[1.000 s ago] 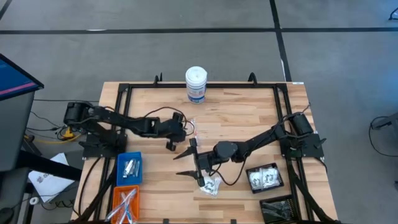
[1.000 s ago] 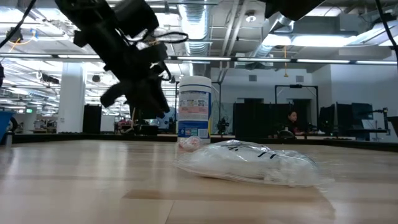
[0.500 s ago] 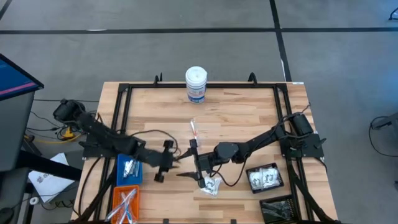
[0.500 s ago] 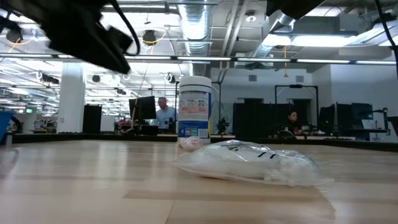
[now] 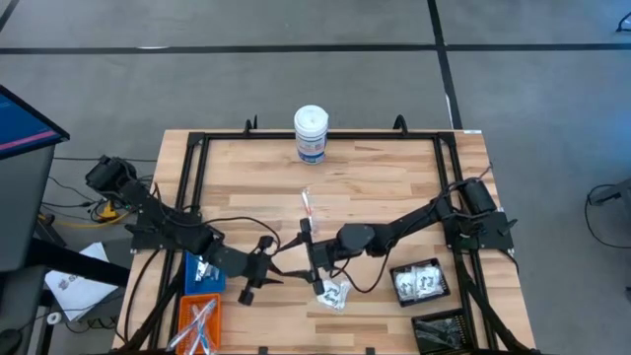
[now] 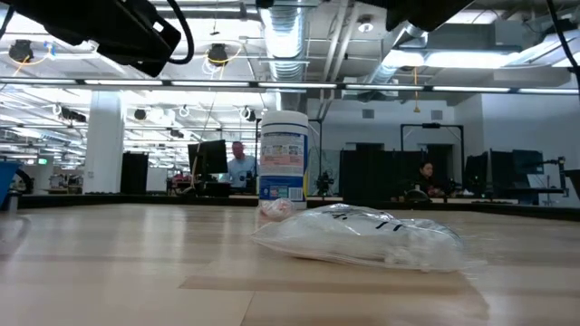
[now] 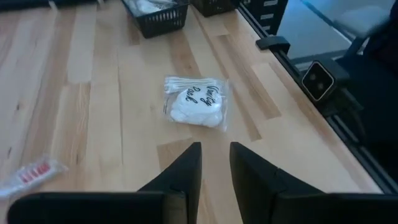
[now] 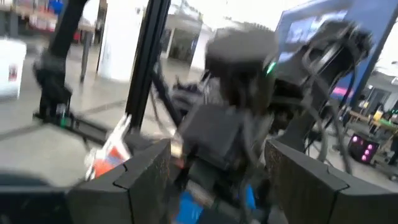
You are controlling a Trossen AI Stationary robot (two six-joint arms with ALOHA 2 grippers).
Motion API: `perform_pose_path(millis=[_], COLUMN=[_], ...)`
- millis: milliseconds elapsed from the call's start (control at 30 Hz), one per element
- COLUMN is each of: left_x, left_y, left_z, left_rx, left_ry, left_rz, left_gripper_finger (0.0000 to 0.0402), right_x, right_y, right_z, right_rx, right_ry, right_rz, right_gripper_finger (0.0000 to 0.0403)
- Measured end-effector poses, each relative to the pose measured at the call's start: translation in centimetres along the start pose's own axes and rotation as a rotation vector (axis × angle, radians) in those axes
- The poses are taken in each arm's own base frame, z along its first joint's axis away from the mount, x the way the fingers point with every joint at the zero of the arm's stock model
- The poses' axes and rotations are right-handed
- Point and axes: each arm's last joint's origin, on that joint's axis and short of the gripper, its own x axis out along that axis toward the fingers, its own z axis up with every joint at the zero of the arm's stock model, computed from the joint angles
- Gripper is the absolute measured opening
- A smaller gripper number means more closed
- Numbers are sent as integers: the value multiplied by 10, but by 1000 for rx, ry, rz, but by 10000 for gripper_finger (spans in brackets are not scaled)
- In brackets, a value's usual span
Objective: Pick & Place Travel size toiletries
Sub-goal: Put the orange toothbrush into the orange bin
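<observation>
packet: clear crinkly packet point(image 7: 195, 104) with white contents, flat on the table near the front edge, right of centre; nothing touches it
stick: thin white-and-red stick point(image 5: 308, 206) lies loose mid-table, well apart from the packet
sorted items: silver tubes in blue bin point(image 5: 204, 268), sticks in orange bin point(image 5: 197, 318), packets in black bin point(image 5: 421, 281)
left gripper: left gripper point(image 7: 215, 169) low over the table, just beside the blue bin, pointing at the packet; fingers nearly together with a narrow gap, holding nothing
right gripper: right gripper point(image 5: 314, 264) is held high above the table, fingers spread wide, empty; no fingertip touches the plastic
risk 1: both grippers point toward each other from opposite sides, so they could collide if both go in
risk 2: left fingers look too narrow to take the packet; they would likely push it along the wood, not grasp it
risk 3: slick crinkly film may slip out of a light pinch
surface: pale wooden table top point(image 5: 375, 187) with black frame rails; white canister point(image 5: 311, 133) stands at the far edge
room: open hall with ceiling lights, desks and monitors; a person point(image 6: 238, 163) far behind the table
</observation>
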Motion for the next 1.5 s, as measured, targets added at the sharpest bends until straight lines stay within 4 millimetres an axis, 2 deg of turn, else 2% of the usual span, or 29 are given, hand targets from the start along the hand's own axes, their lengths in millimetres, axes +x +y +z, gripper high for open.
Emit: perform_pose_path(millis=[167,300,533,600,667,800,900,1000,1100,1200,1333,1400,1467,1500], left_x=[0,0,0,0,0,0,0,0,0,1,1,1,1,1], left_y=[0,0,0,0,0,0,0,0,1,3,3,2,2,2], left_z=[0,0,0,0,0,0,0,0,0,0,1,1,1,1], left_rx=[-82,-82,-82,-81,-81,-80,-74,-55,-45,-47,-49,-49,-49,-49], left_ry=[-2,-3,-3,-3,-3,-2,0,0,-1,-1,-4,-7,-7,-7], left_rz=[2,2,2,2,2,1,1,0,5,10,10,9,9,9], left_gripper_finger=[76,76,76,76,76,76,76,76,76,76,76,76,76,76], right_x=[0,1,-9,-16,-24,-45,-50,-52,-47,-51,-62,-59,-62,-56], right_y=[3,-5,-27,-40,-56,-85,-102,-102,-102,-115,-136,-141,-141,-142], right_z=[-1,-1,-1,-4,-7,-24,-33,-41,-47,-51,-69,-77,-86,-92], right_rx=[-30,-55,-41,66,247,533,666,736,790,840,915,966,990,1007], right_ry=[97,262,661,746,795,938,957,1007,978,962,1010,984,1030,1008], right_rz=[-48,-135,-461,-546,-645,-791,-810,-728,-730,-783,-874,-887,-874,-847], right_gripper_finger=[255,255,255,255,255,255,255,255,255,255,255,255,251,248])
